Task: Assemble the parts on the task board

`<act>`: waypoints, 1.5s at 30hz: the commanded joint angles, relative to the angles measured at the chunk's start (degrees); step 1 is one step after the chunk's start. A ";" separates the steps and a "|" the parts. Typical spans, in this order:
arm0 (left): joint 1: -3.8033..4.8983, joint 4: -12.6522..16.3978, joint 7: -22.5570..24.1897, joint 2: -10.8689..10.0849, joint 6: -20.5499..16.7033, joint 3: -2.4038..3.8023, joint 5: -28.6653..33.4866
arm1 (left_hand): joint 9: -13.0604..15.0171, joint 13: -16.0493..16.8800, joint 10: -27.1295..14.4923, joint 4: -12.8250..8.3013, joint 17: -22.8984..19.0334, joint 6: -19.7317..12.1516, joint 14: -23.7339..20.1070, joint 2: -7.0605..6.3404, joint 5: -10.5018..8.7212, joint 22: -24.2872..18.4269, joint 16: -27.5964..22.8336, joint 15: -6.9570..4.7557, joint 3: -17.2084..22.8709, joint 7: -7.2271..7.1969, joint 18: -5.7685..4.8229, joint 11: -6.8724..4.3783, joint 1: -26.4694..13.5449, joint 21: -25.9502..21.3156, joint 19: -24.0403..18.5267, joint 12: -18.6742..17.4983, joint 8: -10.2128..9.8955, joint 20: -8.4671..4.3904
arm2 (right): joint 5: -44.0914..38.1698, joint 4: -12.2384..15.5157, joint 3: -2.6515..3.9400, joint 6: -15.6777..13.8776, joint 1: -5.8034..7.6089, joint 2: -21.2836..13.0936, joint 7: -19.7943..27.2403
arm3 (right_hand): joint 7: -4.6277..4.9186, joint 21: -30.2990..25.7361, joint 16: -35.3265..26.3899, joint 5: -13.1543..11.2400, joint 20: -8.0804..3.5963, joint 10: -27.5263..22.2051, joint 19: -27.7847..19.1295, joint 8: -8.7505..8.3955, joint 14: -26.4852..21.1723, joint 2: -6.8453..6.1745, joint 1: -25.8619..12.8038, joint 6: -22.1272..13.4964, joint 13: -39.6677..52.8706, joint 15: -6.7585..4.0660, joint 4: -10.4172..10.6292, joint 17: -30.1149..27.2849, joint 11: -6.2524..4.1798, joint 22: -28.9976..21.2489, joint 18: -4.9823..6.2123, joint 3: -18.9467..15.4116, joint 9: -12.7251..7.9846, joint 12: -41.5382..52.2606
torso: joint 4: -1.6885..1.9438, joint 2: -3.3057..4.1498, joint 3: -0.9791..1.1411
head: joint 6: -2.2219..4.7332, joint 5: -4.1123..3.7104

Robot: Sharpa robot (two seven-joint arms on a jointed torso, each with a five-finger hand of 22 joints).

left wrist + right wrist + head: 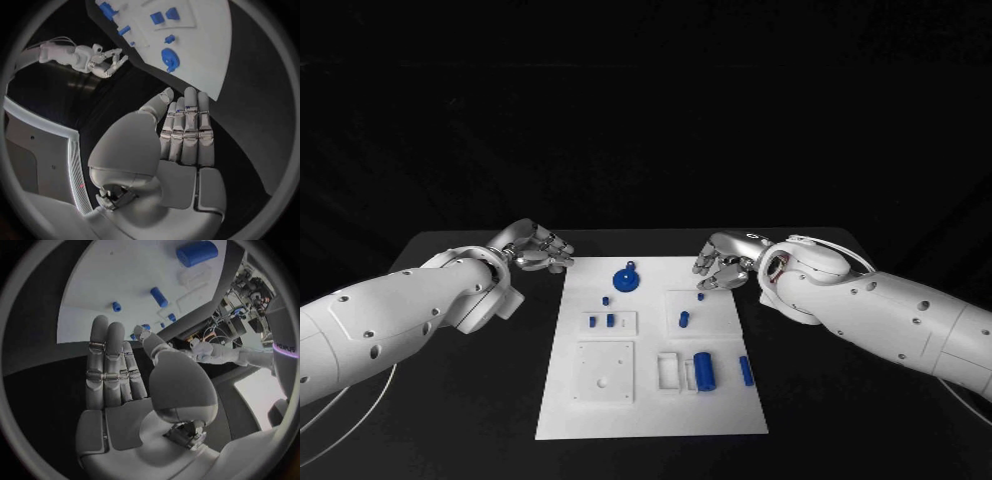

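Task board (651, 400) laid at table (848, 420) centre, long axis 12 to 6 o'clock. Round blue disc part (627, 279) seen near board's 12 o'clock edge. Two small blue parts (602, 322) seated in framed recess at 9 o'clock. Two blue cylinders (707, 369) lying at 4 o'clock beside white slots.

Left hand (538, 248) off board at 10 o'clock, fingers straight, together, nothing held. Right hand (726, 262) over board's 1 o'clock corner, fingers together, nothing held.

left hand (184, 145) — flat, task board (206, 60) beyond
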 commanded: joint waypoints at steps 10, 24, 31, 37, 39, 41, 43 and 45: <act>0.25 5.20 6.07 -2.26 -2.33 0.11 15.52 | 0.00 0.01 -1.02 0.84 0.52 -0.15 4.20 -0.15 -0.13 -8.99 -16.80 1.47 -0.45 0.51 -0.26 0.60 -0.06 -0.88 -1.19 0.04 -0.34 1.71 | -13.56 1.37 -0.33 4.33 -0.34 0.33 -6.00 | -0.25 5.22 7.36 -2.66 -0.64 -0.67 -0.55 -0.11 -0.39 -2.04 0.01 -0.26 -0.02 0.05 1.93 3.75 0.02 6.72 -0.65 3.06 -0.06 -0.33 | -0.12 0.07 -0.08 | 0.03 0.40; 0.26 6.32 6.46 -2.64 -2.37 0.11 16.96 | 0.00 0.00 -1.14 0.90 1.08 -0.13 5.01 -0.02 -0.07 -11.44 -18.10 1.42 -0.93 0.51 -0.37 0.65 0.04 -0.75 -0.67 0.01 -0.32 1.61 | -14.64 0.51 -1.65 4.98 -1.02 1.51 -6.35 | -0.21 5.86 8.73 -3.96 -0.73 0.26 -1.18 -0.08 -0.68 -2.59 -0.10 0.54 -0.03 -0.04 1.97 3.86 -0.14 10.40 -0.57 7.27 -0.04 -0.34 | -0.02 0.16 0.02 | -0.40 0.40; 0.26 6.55 6.27 -2.65 -2.63 0.11 17.14 | 0.01 0.00 -1.08 0.81 1.12 0.09 5.10 0.15 0.07 -11.45 -18.06 1.35 -0.83 0.46 -0.36 0.61 0.23 -0.69 -0.62 0.02 -0.31 1.54 | -14.77 -0.33 -2.06 4.38 -1.30 2.29 -6.28 | -0.11 6.14 9.04 -4.44 -0.83 0.36 -1.35 -0.08 -0.82 -2.81 -0.32 0.69 -0.03 -0.10 1.62 3.91 -0.16 12.52 -0.58 9.65 -0.06 -0.34 | 0.01 0.13 0.01 | -0.61 0.53; 0.26 6.68 6.23 -2.67 -2.59 0.11 17.50 | 0.00 0.00 -1.13 0.80 1.16 0.14 5.12 0.18 0.03 -11.38 -18.06 1.35 -0.90 0.45 -0.41 0.62 0.17 -0.68 -0.65 0.00 -0.33 1.51 | -15.05 -1.04 -2.32 4.06 -1.41 2.77 -6.40 | -0.18 6.54 9.42 -5.64 -1.02 0.88 -1.37 -0.08 -0.88 -2.59 -0.41 1.20 -0.03 -0.22 1.47 4.22 -0.31 13.99 -1.23 11.71 -0.05 -0.34 | -0.01 0.11 0.00 | -0.76 0.55; 0.26 6.73 6.21 -2.69 -2.58 0.11 17.58 | 0.00 0.00 -1.13 0.80 1.16 0.14 5.12 0.18 0.03 -11.38 -18.06 1.35 -0.90 0.45 -0.41 0.62 0.17 -0.68 -0.65 0.00 -0.33 1.51 | -15.11 -1.32 -2.45 3.84 -1.44 2.96 -6.39 | -0.21 6.59 9.48 -6.07 -1.08 1.07 -1.41 -0.08 -0.95 -2.52 -0.50 1.37 -0.02 -0.26 1.51 4.30 -0.36 14.45 -1.34 12.52 -0.05 -0.33 | -0.05 0.10 -0.01 | -0.74 0.59; 0.26 6.77 6.18 -2.70 -2.57 0.11 17.64 | 0.00 0.00 -1.14 0.81 1.20 0.13 5.17 0.22 0.02 -11.35 -18.03 1.34 -0.92 0.46 -0.42 0.63 0.16 -0.67 -0.63 0.01 -0.33 1.50 | -15.14 -1.50 -2.54 3.62 -1.46 3.10 -6.41 | -0.21 6.74 9.53 -6.35 -1.08 1.18 -1.30 -0.08 -0.94 -2.46 -0.55 1.42 -0.02 -0.26 1.57 4.34 -0.39 14.86 -1.51 13.11 -0.05 -0.33 | -0.08 0.10 0.00 | -0.74 0.62; 0.26 6.81 6.16 -2.69 -2.56 0.11 17.71 | 0.00 0.00 -1.14 0.81 1.20 0.13 5.17 0.22 0.02 -11.35 -18.03 1.34 -0.92 0.46 -0.42 0.63 0.16 -0.67 -0.63 0.01 -0.33 1.50 | -15.17 -1.70 -2.63 3.35 -1.48 3.27 -6.42 | -0.21 6.90 9.58 -6.64 -1.15 1.20 -1.30 -0.08 -0.95 -2.57 -0.64 1.45 -0.02 -0.27 1.64 4.37 -0.40 15.55 -1.63 13.92 -0.05 -0.33 | -0.08 0.11 0.00 | -0.72 0.61; 0.26 6.82 6.11 -2.67 -2.53 0.11 17.79 | 0.00 0.00 -1.14 0.81 1.20 0.13 5.17 0.22 0.02 -11.35 -18.03 1.34 -0.92 0.46 -0.42 0.63 0.16 -0.67 -0.63 0.01 -0.33 1.50 | -15.19 -1.87 -2.72 3.12 -1.50 3.48 -6.43 | -0.21 6.93 9.61 -7.12 -1.17 1.27 -1.36 -0.07 -0.93 -2.46 -0.58 1.53 -0.02 -0.30 1.69 4.38 -0.42 15.90 -1.61 14.44 -0.05 -0.33 | -0.09 0.12 0.00 | -0.74 0.61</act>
